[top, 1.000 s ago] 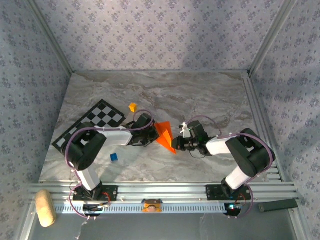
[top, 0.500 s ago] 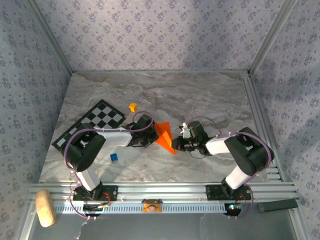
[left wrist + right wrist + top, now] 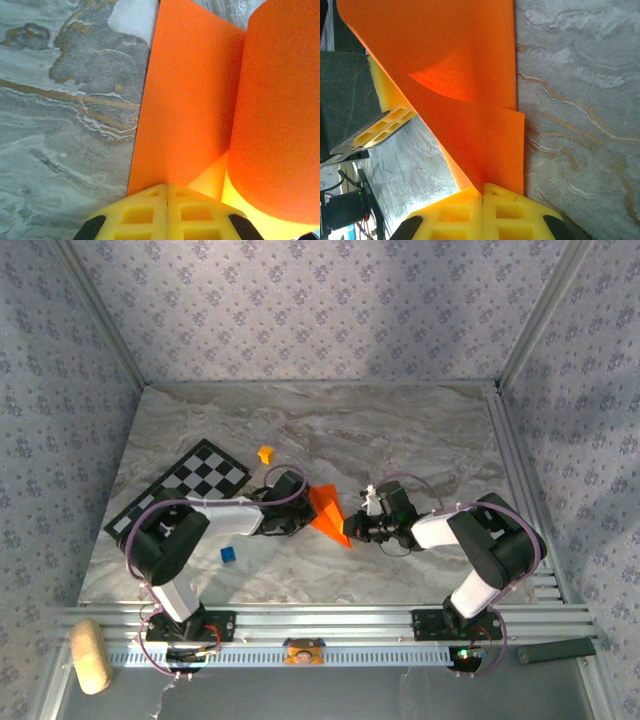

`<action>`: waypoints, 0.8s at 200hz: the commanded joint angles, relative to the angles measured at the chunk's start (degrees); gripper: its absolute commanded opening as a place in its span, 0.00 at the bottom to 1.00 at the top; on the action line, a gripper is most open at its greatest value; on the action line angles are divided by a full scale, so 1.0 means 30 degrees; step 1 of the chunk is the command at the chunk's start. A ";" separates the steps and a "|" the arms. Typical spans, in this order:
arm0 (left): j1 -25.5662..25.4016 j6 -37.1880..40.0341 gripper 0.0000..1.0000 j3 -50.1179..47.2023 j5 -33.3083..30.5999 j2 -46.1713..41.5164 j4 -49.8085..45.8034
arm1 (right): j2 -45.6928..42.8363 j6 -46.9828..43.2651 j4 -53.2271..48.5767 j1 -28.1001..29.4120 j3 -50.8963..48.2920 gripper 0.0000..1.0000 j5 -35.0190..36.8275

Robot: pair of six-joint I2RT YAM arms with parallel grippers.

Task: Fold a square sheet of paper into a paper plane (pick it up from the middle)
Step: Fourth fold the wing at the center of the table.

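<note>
Orange square sheet of paper [image 3: 328,510], creased, is held over marble table [image 3: 420,430] centre, pinched tight by left gripper [image 3: 167,189] at 9 o'clock and right gripper [image 3: 483,187] at 4 o'clock.

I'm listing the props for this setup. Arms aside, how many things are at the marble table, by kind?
orange paper sheet: 1
small cubes: 2, the yellow-orange cube and the blue cube
checkered board: 1
Total: 4
</note>
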 commanded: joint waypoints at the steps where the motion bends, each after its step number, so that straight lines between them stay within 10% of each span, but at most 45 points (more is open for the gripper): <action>1: -0.0027 -0.0594 0.05 -0.0522 -0.0867 -0.0147 -0.1696 | 0.0001 0.0447 -0.0370 0.0140 -0.0155 0.00 -0.0076; 160: -0.0205 0.2003 0.16 0.0239 -0.1673 -0.1925 -0.1496 | 0.1171 0.1261 -0.0125 0.0399 -0.0136 0.00 0.0040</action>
